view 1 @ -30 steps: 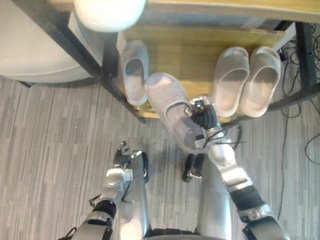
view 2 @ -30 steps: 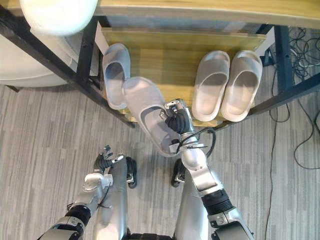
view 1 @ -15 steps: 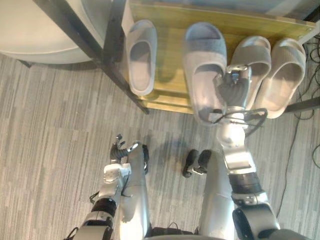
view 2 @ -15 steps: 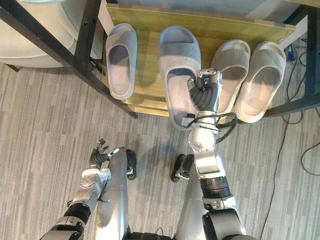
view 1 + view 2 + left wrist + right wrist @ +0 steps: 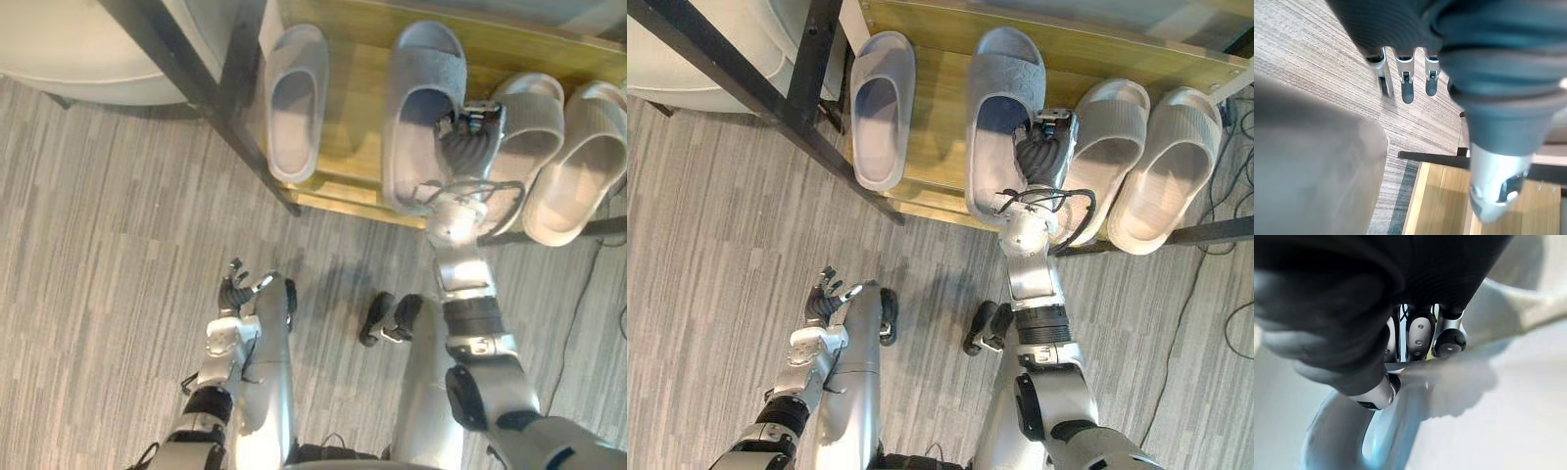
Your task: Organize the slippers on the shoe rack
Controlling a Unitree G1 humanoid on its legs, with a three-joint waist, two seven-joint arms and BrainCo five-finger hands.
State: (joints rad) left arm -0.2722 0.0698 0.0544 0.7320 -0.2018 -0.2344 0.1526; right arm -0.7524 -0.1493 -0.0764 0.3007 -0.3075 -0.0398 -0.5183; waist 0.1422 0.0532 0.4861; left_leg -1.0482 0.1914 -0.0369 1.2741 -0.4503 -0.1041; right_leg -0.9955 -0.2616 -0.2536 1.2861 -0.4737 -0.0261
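Note:
A grey slipper (image 5: 423, 108) hangs toe-inward above the wooden shelf of the shoe rack (image 5: 358, 88), with my right hand (image 5: 468, 147) shut on its side rim. In the right wrist view the fingers (image 5: 1420, 335) and thumb pinch that rim (image 5: 1415, 382). Its grey mate (image 5: 292, 98) rests at the shelf's left end. A beige pair (image 5: 573, 166) sits at the right end, the nearer one (image 5: 519, 137) just beside my right hand. My left hand (image 5: 238, 292) hangs low over the floor with its fingers (image 5: 1406, 83) straight and nothing in them.
Black frame bars of the rack (image 5: 186, 69) run diagonally at the left. A pale round seat (image 5: 69, 59) stands behind them. Loose cables (image 5: 1225, 294) lie on the grey striped floor at the right. Open floor (image 5: 108, 245) lies in front of the rack.
My right hand has carried the grey slipper from the shelf's front edge further in, and it now hangs straight in the air beside the beige pair. The camera has shifted. The left hand stays put.

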